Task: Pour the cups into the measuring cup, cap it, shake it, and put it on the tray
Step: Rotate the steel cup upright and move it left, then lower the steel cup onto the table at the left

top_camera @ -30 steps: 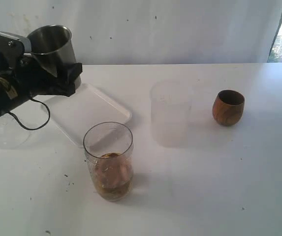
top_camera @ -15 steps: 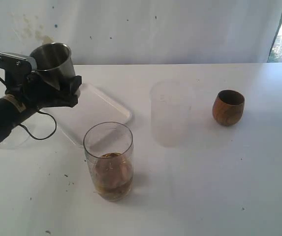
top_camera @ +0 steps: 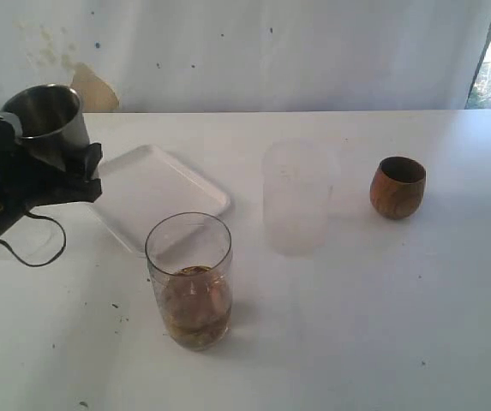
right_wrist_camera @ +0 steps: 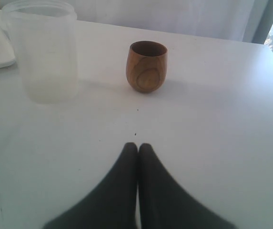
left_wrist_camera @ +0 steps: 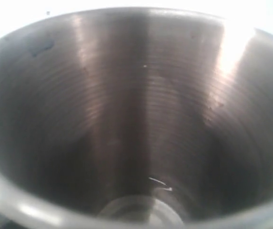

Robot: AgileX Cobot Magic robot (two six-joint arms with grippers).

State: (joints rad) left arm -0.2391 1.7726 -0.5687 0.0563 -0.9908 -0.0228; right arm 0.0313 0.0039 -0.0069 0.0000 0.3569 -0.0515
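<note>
Leftward since the earlier frames, the left gripper (top_camera: 72, 161) has carried the stainless-steel tumbler (top_camera: 48, 118) off the white tray (top_camera: 164, 184) and now holds it clamped, mouth up, near the table's left edge. The tumbler's bare metal inside fills the left wrist view (left_wrist_camera: 146, 119). The clear measuring cup (top_camera: 189, 278) stands uncapped just in front of the tray, with brownish contents in its lower part. A frosted cup (top_camera: 296, 197) stands to its right and further back, and the brown wooden cup (top_camera: 397, 187) stands upright well beyond that. The right gripper (right_wrist_camera: 137, 149) has its fingers pressed together over bare table, pointing toward the wooden cup (right_wrist_camera: 146, 66).
</note>
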